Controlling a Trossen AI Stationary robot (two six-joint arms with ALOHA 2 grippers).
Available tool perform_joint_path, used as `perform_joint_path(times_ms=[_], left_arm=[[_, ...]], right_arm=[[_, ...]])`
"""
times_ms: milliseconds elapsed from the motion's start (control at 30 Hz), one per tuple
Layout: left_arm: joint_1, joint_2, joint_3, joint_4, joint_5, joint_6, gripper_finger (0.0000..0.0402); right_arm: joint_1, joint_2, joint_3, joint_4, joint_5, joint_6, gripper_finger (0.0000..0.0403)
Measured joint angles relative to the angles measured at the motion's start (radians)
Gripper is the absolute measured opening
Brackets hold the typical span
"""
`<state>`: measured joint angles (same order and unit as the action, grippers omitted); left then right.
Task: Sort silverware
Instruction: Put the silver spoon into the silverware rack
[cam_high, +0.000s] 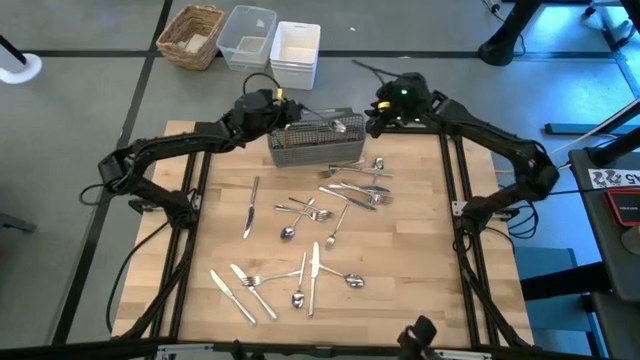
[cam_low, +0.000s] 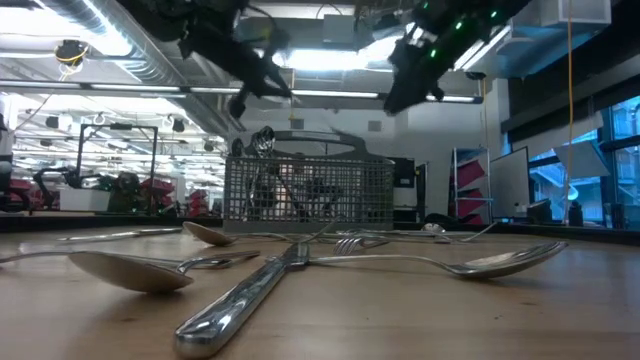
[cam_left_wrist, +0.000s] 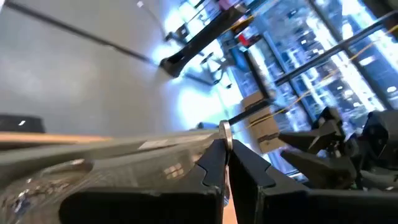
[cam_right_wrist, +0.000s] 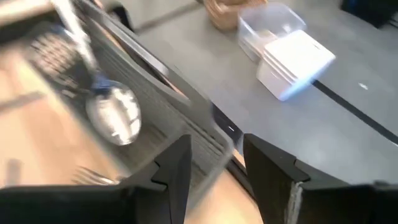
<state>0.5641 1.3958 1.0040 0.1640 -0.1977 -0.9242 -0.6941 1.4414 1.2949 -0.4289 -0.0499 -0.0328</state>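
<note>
The left hand (cam_high: 292, 113), pinched on a thin piece of silverware (cam_high: 318, 113), hangs over the caddy (cam_high: 316, 143) at the far bench (cam_high: 420, 260) edge; a tilted release could skid it off the rim. The right hand (cam_high: 375, 112) stands apart beside it. About twenty pieces lie scattered nearer; one caddy.

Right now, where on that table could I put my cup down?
Bare wood shows along the table's right edge, beside the scattered silverware, and at the left edge by the lone knife. The middle, below the mesh caddy, is crowded.
</note>
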Motion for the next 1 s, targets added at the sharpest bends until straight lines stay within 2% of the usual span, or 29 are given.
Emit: perform_joint_path(times_ms=[300, 500, 667, 833, 1000], left_arm=[[-0.027, -0.139, 0.000, 0.015, 0.004, 0.120, 0.0003], [-0.076, -0.181, 0.000, 0.140, 0.004, 0.225, 0.0003], [-0.117, -0.186, 0.000, 0.217, 0.005, 0.279, 0.0004], [-0.140, -0.186, 0.000, 0.226, 0.004, 0.279, 0.0004], [-0.159, -0.186, 0.000, 0.253, 0.003, 0.254, 0.0005]], right_arm=[[0.000, -0.124, 0.000, 0.076, -0.286, 0.173, 0.0147], [0.000, -0.131, 0.000, 0.164, -0.477, 0.330, 0.0147], [0.000, -0.131, 0.000, 0.223, -0.574, 0.441, 0.0147], [0.000, -0.131, 0.000, 0.307, -0.690, 0.535, 0.0147], [0.001, -0.131, 0.000, 0.297, -0.703, 0.564, 0.0147]])
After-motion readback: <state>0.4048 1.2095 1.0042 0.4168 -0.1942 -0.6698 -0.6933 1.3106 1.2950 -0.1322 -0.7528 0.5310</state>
